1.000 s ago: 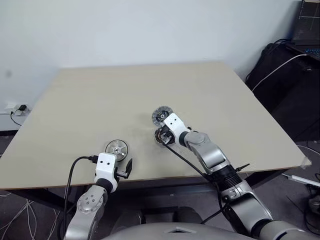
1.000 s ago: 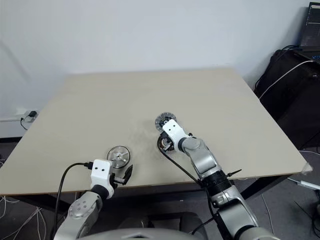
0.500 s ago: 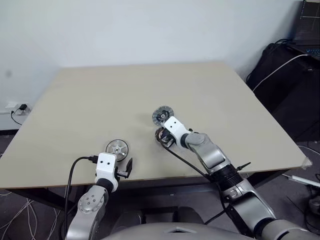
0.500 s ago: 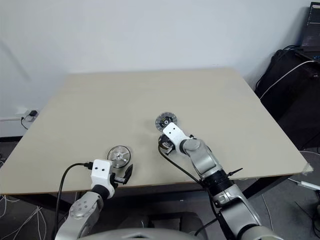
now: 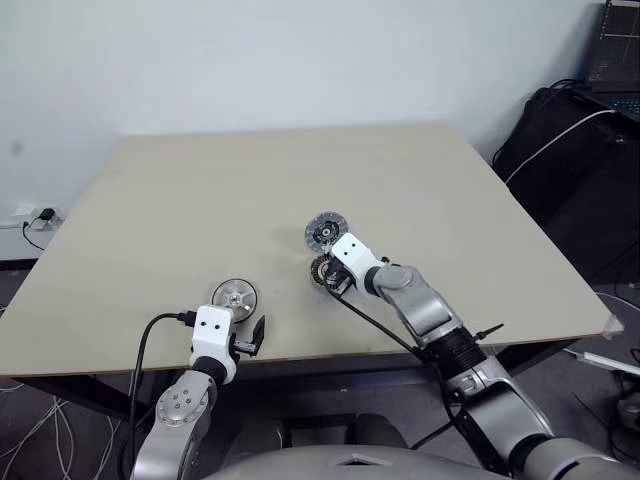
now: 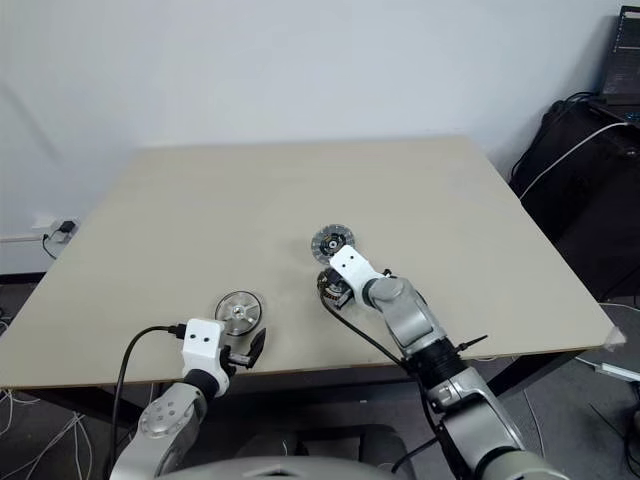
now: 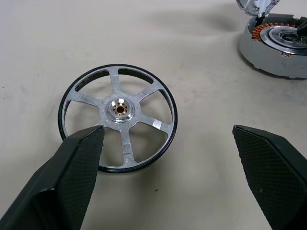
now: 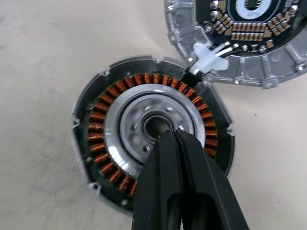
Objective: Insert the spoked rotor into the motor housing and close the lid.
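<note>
While unlabelled, motor housing [image 8: 153, 143] under pinched-together right hand [image 8: 173, 136]; left hand [image 7: 168, 158] spread.

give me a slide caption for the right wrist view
Shut right end effector poised over the motor housing centre, with a second wired disc alongside.

I see a beige tabletop [image 5: 200, 200] in front of a plain white wall [image 5: 300, 60]. At the far right stands a black bag [image 5: 560, 150] with a white cable [image 5: 555, 135] across it. A wall socket [image 5: 30, 215] sits low at the left.
</note>
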Tool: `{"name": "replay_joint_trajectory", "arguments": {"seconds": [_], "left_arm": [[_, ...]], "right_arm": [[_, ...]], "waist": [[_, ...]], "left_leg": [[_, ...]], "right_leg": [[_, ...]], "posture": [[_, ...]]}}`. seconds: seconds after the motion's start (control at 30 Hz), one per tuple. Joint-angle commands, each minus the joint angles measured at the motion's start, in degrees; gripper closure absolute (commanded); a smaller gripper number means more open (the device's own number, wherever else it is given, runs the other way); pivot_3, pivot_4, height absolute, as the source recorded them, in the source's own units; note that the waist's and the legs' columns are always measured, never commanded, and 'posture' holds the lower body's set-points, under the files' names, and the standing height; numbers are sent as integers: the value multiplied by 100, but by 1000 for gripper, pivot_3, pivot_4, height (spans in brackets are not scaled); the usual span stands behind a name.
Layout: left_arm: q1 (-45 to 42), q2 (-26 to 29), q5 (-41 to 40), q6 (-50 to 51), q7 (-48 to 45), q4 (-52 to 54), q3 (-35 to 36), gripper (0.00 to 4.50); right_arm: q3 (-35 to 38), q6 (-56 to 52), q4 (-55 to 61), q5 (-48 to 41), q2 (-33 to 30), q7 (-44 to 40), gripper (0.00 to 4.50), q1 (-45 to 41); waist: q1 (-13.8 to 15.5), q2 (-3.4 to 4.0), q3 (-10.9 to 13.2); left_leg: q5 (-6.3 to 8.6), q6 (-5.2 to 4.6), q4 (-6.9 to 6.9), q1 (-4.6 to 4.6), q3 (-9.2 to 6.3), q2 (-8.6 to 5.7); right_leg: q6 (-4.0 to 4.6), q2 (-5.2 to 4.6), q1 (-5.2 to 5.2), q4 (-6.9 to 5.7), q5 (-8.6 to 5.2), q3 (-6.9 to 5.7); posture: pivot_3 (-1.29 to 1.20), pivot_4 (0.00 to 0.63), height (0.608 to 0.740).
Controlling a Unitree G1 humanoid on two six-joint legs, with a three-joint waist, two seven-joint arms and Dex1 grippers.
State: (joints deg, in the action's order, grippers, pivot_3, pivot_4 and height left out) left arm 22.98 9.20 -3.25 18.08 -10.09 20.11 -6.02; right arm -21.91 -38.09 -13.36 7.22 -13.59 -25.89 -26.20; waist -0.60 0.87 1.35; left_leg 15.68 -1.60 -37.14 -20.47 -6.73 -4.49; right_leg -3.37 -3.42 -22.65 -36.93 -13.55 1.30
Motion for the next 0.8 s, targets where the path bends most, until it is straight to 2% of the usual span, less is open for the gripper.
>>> {"name": "replay_joint_trajectory", "arguments": {"seconds": [0.03,0.2,0.33,0.43,0.57,0.8], "left_arm": [[-76,1,28,-155,-8,31,11,0],[-75,-1,32,-154,-3,30,10,0],[-72,-5,33,-155,0,29,5,0],[-71,-5,28,-155,-11,23,-4,0],[-102,-24,26,-171,-17,-21,-33,0],[-69,-46,19,-203,12,-34,-20,0]], "right_arm": [[65,23,-217,57,79,82,4441,-98],[111,136,-249,41,178,113,4441,-149],[199,100,179,-41,158,22,4441,-140],[182,-13,443,-32,113,-24,3879,-144],[188,-119,442,52,99,80,2592,-188],[252,-416,326,18,153,110,2592,-274]], "waist": [[-1,0,-1],[-2,0,-1],[-1,1,0],[-1,2,1],[-1,2,1],[-2,3,2]], "left_leg": [[0,0,0,0,0,0],[-1,1,-3,2,0,0],[-1,0,-2,0,0,-1],[-1,0,-1,-6,0,-1],[0,0,-1,-7,-1,-1],[0,0,-1,-7,0,-1]], "right_leg": [[-1,0,1,0,0,0],[-4,2,4,0,2,0],[-3,3,1,0,3,0],[-2,1,-6,0,3,2],[-2,0,-8,0,2,1],[-2,1,-8,-1,3,1]], "posture": [[0,0,740],[0,0,740],[0,0,740],[0,0,740],[0,0,740],[0,0,740]]}}
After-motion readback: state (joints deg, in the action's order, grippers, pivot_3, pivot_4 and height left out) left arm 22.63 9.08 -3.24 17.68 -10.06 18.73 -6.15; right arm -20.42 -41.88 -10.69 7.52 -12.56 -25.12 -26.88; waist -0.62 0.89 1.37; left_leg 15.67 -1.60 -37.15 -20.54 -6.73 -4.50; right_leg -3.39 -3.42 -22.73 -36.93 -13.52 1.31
